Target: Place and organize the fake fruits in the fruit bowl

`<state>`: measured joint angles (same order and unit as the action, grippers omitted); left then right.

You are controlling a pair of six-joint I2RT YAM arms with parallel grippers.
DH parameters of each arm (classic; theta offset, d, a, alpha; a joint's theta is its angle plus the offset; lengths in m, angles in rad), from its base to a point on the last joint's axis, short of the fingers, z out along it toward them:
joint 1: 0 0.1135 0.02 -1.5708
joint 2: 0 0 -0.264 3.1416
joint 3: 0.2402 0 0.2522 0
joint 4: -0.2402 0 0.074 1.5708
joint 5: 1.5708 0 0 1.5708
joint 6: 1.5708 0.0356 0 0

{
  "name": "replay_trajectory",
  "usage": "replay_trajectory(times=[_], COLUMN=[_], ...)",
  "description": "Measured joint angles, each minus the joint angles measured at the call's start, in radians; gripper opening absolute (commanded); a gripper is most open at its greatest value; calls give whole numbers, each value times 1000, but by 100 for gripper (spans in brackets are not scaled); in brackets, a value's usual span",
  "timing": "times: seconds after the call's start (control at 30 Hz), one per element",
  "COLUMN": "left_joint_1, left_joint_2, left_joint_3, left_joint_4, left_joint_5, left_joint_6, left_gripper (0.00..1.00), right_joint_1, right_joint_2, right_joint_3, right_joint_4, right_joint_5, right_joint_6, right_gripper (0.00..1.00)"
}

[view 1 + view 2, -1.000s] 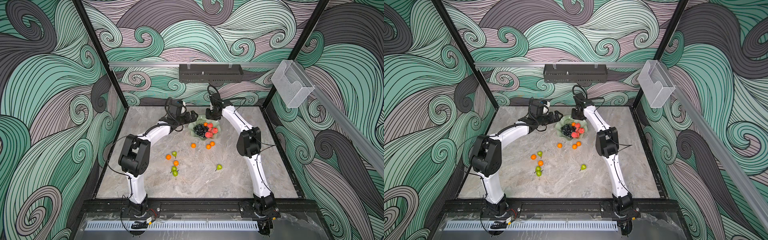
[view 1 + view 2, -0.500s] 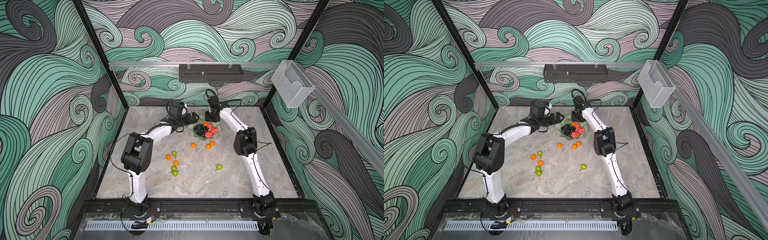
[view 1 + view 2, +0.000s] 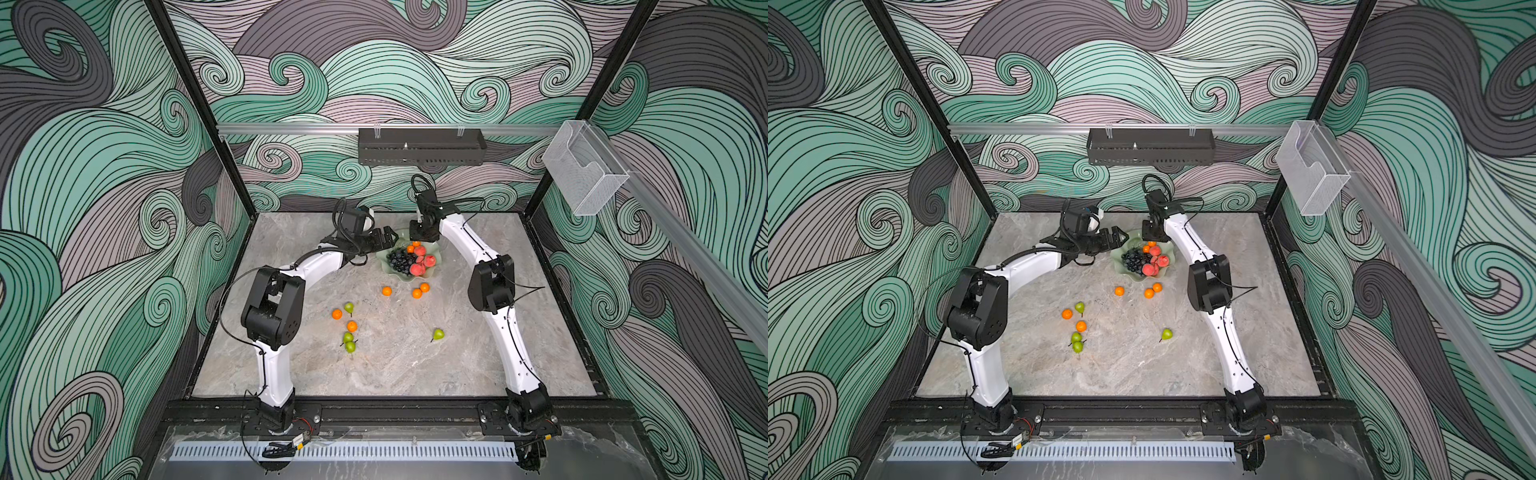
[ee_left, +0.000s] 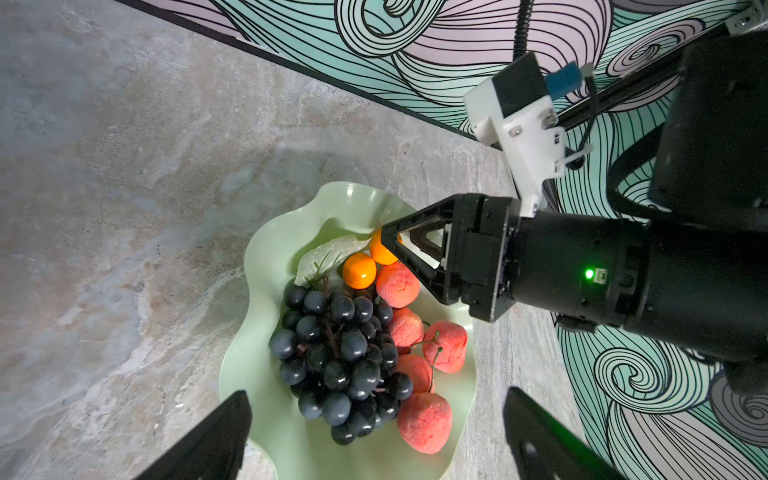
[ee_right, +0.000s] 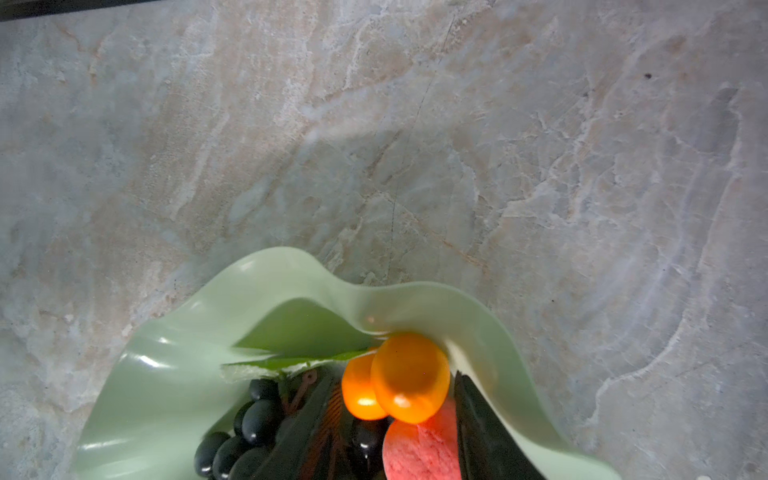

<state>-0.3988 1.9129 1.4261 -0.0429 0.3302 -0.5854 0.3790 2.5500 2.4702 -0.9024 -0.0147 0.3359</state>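
Right gripper (image 3: 417, 240): my jaws parted around small round orange plastic fruit (image 5: 409, 378), resting inside pale mint wavy-rimmed plastic bowl (image 4: 253, 266) against second orange (image 5: 359, 395), like with like. Left gripper (image 3: 386, 237): spread wide, empty, beside rim, clear of drop.

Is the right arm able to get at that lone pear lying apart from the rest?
Probably yes. The lone pear lies on that arm's side with nothing near it; the right gripper must swing back from the fruit bowl.
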Motion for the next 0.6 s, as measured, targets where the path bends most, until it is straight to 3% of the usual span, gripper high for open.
replay_trajectory(times=[0.27, 0.6], left_joint_1=[-16, -101], left_joint_2=[-172, -388], left_joint_3=[-79, -315], left_joint_4=[-42, -70], left_joint_5=[-9, -39], left_joint_6=[5, 34], left_gripper=[97, 97], right_joint_1=[14, 27], right_joint_2=[-246, -722], right_joint_3=[-227, -897], right_joint_4=[27, 290], right_joint_5=[-9, -42], right_joint_6=[-5, 89], right_gripper=[46, 45])
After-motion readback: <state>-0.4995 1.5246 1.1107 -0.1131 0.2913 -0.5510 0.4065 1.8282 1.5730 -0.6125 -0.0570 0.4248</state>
